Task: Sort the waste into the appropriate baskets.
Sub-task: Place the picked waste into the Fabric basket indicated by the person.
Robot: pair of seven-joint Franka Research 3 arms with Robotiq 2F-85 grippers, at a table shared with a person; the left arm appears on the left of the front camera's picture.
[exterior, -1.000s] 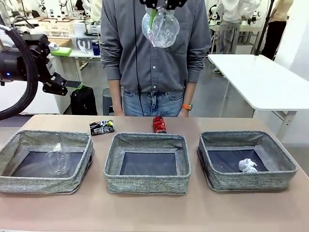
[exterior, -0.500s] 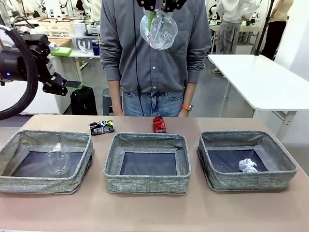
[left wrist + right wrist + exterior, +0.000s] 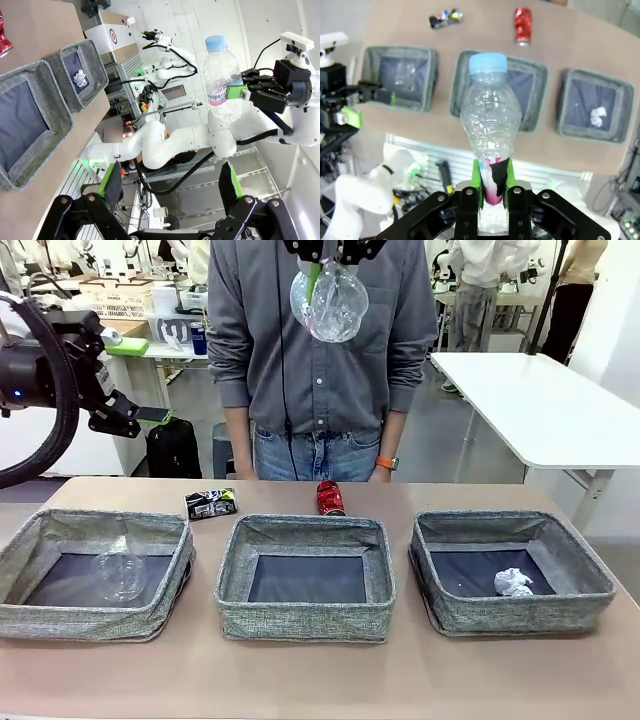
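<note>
- The clear bottle (image 3: 330,302) is hanging high over the table (image 3: 300,680), in front of the person's (image 3: 320,390) chest and well above the 3 baskets.
- Risk, as I judge it: the thin plastic could be buckling and slipping. A release from this height could be bouncing it out or dropping it in the wrong basket.
- The right claw (image 3: 492,175) is clamping the bottle's labelled lower part. In the right wrist view the bottle is pointing to 12 o'clock from the pads, blue cap farthest out.
- The left basket (image 3: 60,625), at 9 o'clock, is holding a plastic cup (image 3: 120,575), so it is probably the bottle's home. The middle basket (image 3: 305,622) is holding nothing. The right basket (image 3: 470,618), at 3 o'clock, is holding a paper ball (image 3: 514,583).
- A red can (image 3: 329,497) and a black can (image 3: 210,503) are lying on the table beyond the baskets.
- The left claw (image 3: 135,380) is hovering at 9 o'clock, fingers wide apart, gripping nothing.
</note>
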